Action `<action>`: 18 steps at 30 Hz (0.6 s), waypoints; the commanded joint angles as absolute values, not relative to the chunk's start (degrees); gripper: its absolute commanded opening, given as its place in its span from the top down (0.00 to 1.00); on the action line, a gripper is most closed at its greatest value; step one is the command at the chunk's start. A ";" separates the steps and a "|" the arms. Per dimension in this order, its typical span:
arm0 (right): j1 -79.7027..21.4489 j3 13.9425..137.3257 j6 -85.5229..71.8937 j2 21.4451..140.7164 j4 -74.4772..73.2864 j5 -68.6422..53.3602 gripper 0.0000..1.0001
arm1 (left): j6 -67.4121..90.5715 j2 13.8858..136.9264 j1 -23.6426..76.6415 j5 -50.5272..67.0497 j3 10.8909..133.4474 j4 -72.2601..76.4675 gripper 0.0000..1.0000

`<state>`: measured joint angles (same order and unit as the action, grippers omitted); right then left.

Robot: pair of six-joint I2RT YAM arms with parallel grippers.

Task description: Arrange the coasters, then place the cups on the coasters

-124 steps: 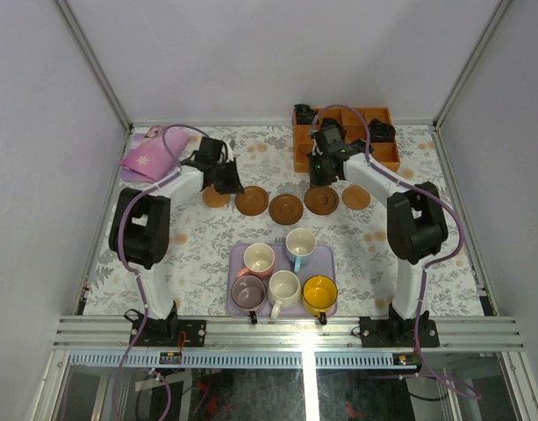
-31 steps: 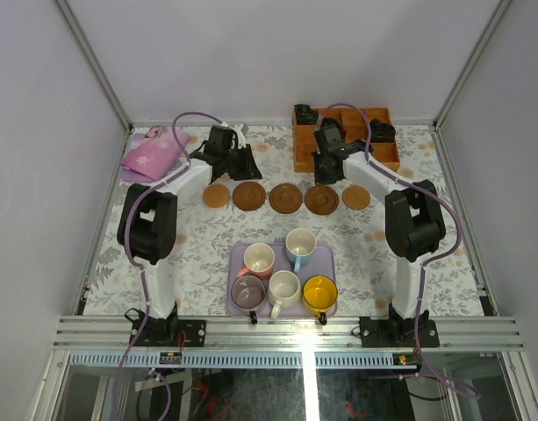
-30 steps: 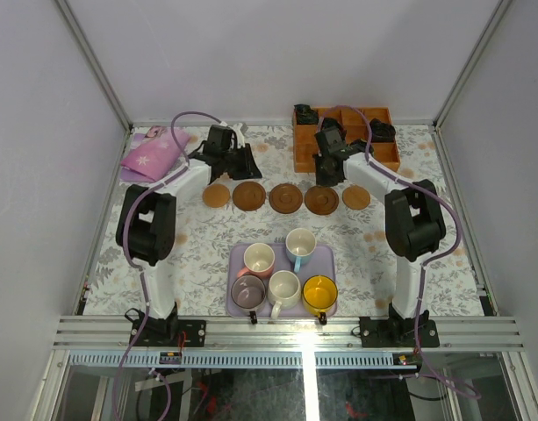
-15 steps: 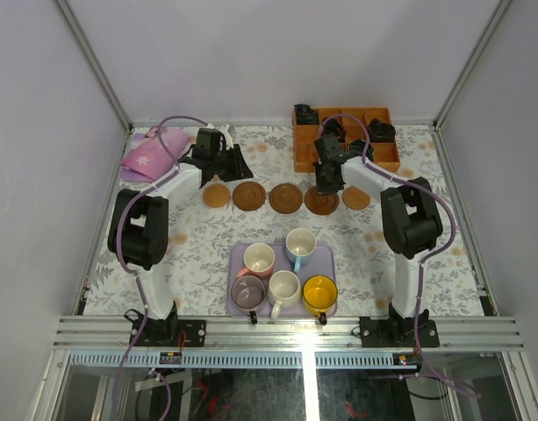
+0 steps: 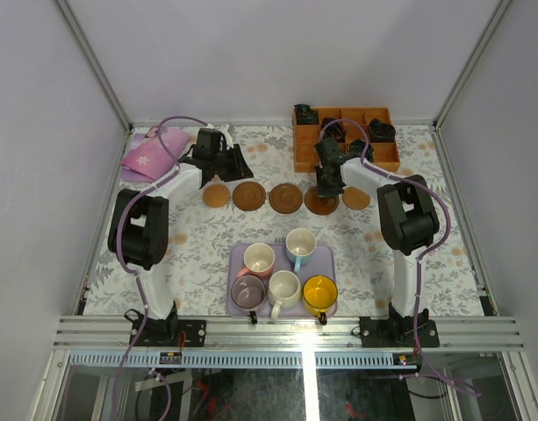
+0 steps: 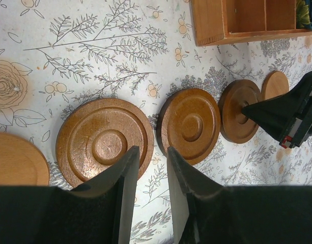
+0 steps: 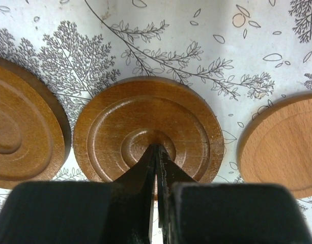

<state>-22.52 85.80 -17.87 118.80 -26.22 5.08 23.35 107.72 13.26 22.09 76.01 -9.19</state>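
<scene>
Five coasters lie in a row across the table: a pale one [image 5: 216, 196], three dark ones [image 5: 249, 196] [image 5: 285, 198] [image 5: 321, 202], and a pale one [image 5: 355, 198]. My right gripper [image 5: 325, 188] [image 7: 157, 150] is shut, with its tips touching the centre of the fourth coaster [image 7: 148, 137]. My left gripper [image 5: 233, 168] [image 6: 153, 157] hovers open and holds nothing, above the table just behind the second coaster [image 6: 105, 140]. The cups, pink [image 5: 258, 259], light blue [image 5: 300, 246], purple [image 5: 248, 291], white [image 5: 283, 287] and yellow [image 5: 319, 292], stand on the lavender tray [image 5: 236, 253].
An orange-brown compartmented wooden box [image 5: 304, 158] [image 6: 209, 23] holding dark items sits at the back right, just behind the coaster row. A pink cloth [image 5: 150, 156] lies at the back left. The right arm's fingertip [image 6: 250, 109] shows in the left wrist view.
My right gripper has come forward from the box's edge and down onto the fourth coaster. My left gripper has shifted slightly up and back and opened a little.
</scene>
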 commanded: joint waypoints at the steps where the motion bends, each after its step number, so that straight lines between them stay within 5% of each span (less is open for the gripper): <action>1: -21.24 87.23 -18.73 119.97 -26.16 6.60 0.97 | 23.62 108.21 12.66 21.97 76.46 -7.56 0.72; 18: -19.37 88.48 -17.93 120.25 -25.04 4.82 0.97 | 23.39 109.03 12.48 22.56 76.43 -7.65 0.72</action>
